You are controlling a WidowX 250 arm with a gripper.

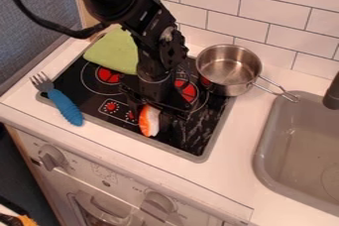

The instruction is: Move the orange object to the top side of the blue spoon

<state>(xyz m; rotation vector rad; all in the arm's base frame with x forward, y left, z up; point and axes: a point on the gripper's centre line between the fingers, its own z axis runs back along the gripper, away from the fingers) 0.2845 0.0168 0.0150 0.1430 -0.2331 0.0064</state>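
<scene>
"Where do we see the hand (153, 117)?"

"We have it low over the near part of the stove top (210, 138), pointing down, with the orange object (145, 121) right at it."

"Are we gripping that?"

"We can't tell whether the hand is closed on it or open around it. We do see its orange side and a white side, close to the stove top's front edge."

"And our blue spoon?"

"What we see is a fork (65, 107) with a blue handle, well apart on the left, lying across the stove top's near left corner, tines away from us."

"Behind the hand?"

"We've got a green cloth (116, 54) at the back left and a metal pot (228, 66) at the back right, its handle toward the grey sink (263, 158) set in the white table (232, 170)."
</scene>
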